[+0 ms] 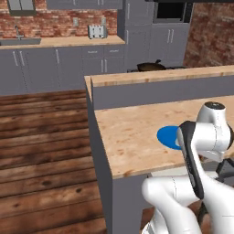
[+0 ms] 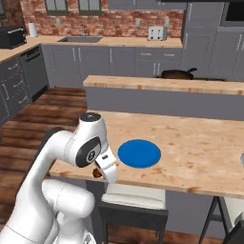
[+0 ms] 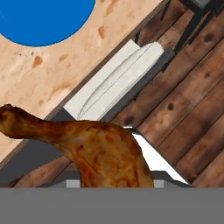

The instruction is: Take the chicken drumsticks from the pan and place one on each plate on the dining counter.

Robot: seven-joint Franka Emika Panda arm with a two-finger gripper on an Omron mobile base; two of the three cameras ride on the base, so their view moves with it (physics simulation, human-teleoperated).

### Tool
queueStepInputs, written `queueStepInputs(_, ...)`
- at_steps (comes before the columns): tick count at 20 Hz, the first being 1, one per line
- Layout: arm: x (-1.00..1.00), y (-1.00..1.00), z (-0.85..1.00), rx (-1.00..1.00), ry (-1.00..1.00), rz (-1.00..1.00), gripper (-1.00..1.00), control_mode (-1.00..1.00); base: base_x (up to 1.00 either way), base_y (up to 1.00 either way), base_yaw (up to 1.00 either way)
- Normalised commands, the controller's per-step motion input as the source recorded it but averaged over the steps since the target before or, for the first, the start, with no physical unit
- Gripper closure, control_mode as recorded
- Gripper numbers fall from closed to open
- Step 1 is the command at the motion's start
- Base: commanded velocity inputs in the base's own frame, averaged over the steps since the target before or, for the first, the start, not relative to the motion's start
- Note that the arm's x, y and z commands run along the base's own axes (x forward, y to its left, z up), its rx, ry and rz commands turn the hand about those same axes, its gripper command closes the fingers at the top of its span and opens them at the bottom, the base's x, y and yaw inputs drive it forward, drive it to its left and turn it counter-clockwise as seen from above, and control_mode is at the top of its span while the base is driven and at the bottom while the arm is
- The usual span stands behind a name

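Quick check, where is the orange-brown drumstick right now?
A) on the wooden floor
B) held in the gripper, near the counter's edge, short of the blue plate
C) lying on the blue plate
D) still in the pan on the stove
B: the hand view shows the orange-brown drumstick right at the gripper, over the dining counter edge and stool, with the blue plate bare and off to one side.

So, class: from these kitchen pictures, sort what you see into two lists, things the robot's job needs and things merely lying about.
Belongs to the job:
- orange-brown drumstick, held in the gripper
- blue plate
- dining counter
- pan on the far stove

Just lying about:
- toaster
- sink
- white-seated stool beside the counter
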Motion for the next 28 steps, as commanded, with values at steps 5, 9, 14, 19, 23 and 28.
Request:
queueStepInputs(5, 0.99, -0.14, 0.03, 0.0, 0.16, 0.0, 1.0, -1.0, 0.0, 0.0, 0.0)
queueStepInputs(9, 0.8, -0.57, -0.05, 0.05, 0.14, 0.03, 1.0, -1.0, 0.0, 0.0, 0.0)
queueStepInputs(14, 0.69, -0.66, -0.41, 0.04, 0.01, 0.11, 1.0, -1.0, 0.0, 0.0, 0.0)
queueStepInputs(19, 0.72, -0.42, -0.46, 0.01, 0.0, 0.1, 1.0, -1.0, 0.0, 0.0, 0.0)
queueStepInputs(23, 0.9, -0.03, -0.49, 0.0, 0.0, 0.07, 1.0, -1.0, 0.0, 0.0, 0.0)
queueStepInputs(28, 0.93, 0.0, -0.49, 0.0, 0.0, 0.06, 1.0, -1.0, 0.0, 0.0, 0.0)
